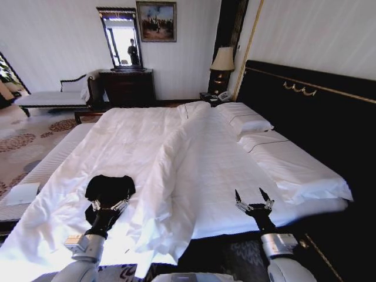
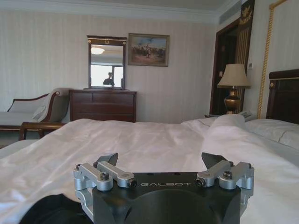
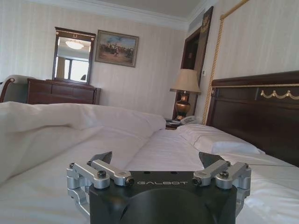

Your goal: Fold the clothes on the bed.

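Note:
The clothes are one black T-shirt (image 1: 110, 187), lying spread roughly flat on the white duvet of the bed (image 1: 205, 153), on its near left part. My left gripper (image 1: 110, 204) is open at the shirt's near edge, one finger to each side, holding nothing. In the left wrist view its fingers (image 2: 106, 159) stand wide apart over the duvet, with black fabric (image 2: 49, 211) beneath the wrist. Over the flat sheet on the bed's near right part, my right gripper (image 1: 254, 197) hovers open and empty. The right wrist view shows that gripper (image 3: 156, 158) facing the pillows.
The duvet is bunched in a ridge (image 1: 176, 170) down the bed's middle. Pillows (image 1: 247, 120) lie against the tall dark headboard (image 1: 311, 111). A small white box (image 1: 22, 192) rests on the striped bench at left. A chaise (image 1: 53, 97), dresser (image 1: 129, 87) and lamp (image 1: 222, 61) stand beyond.

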Robot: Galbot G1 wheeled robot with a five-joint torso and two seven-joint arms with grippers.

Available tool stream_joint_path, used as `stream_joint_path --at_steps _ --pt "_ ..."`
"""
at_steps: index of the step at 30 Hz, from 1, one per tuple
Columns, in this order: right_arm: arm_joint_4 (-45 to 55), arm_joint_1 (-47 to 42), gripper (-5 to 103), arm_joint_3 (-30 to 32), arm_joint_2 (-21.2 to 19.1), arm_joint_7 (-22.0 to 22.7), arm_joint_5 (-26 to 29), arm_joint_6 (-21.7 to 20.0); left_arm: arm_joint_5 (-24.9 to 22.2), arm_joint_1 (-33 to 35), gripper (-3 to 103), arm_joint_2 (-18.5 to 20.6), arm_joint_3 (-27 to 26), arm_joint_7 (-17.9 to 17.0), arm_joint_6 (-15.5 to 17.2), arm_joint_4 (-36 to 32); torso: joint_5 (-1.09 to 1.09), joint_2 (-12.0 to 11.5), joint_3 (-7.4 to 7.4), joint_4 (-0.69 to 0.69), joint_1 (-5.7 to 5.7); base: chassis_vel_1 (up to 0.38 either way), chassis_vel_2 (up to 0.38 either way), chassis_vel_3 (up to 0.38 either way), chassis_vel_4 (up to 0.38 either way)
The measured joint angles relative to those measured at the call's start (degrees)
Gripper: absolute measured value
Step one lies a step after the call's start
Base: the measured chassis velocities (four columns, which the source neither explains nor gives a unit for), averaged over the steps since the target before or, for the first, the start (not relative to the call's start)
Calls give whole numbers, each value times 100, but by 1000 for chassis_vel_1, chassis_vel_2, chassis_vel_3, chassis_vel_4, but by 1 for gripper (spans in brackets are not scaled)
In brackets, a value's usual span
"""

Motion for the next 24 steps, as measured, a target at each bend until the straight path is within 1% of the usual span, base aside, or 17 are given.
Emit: stream_joint_path --at_steps 15,24 --pt "-16 -14 100 -31 20 -6 -32 6 -46 12 100 -17 -20 -2 -3 32 0 0 0 0 0 136 135 -134 -124" --pt "85 -59 100 -121 60 -6 36 -96 -52 28 100 -35 -25 -3 -9 23 0 0 0 0 0 137 150 -129 -142"
